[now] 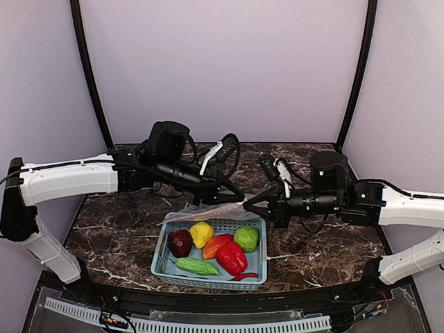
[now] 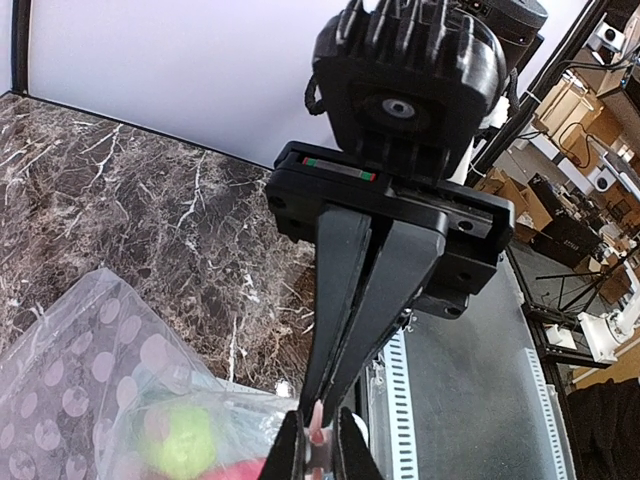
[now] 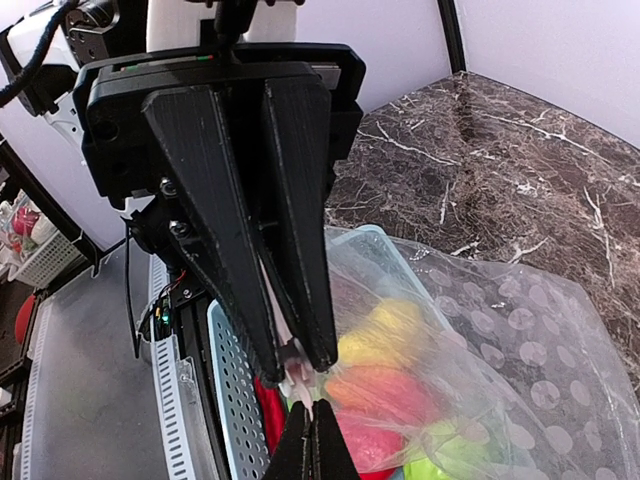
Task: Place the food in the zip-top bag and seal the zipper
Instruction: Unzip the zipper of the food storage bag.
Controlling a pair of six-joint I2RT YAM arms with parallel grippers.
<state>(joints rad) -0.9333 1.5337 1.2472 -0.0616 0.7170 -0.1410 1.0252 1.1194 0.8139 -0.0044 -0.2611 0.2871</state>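
The clear dotted zip-top bag (image 1: 208, 212) hangs over the far edge of the light blue basket (image 1: 161, 260). My left gripper (image 1: 236, 197) and right gripper (image 1: 250, 206) meet tip to tip, both shut on the pinkish-white zipper strip (image 3: 300, 378). The strip also shows in the left wrist view (image 2: 318, 428), pinched by the left gripper (image 2: 325, 398). The food lies in the basket: dark red (image 1: 180, 243), yellow (image 1: 202, 234), orange (image 1: 216, 245), lime-green (image 1: 246, 238) and red (image 1: 232, 258) peppers, cucumber (image 1: 197, 266) and chilli (image 1: 244, 276). The wrist views show it through the bag (image 3: 500, 330). The slider tab is not discernible.
The basket stands near the front edge of the dark marble table (image 1: 118, 229). Black frame posts (image 1: 89, 76) rise at the back corners. A perforated white strip (image 1: 208, 325) runs along the near edge.
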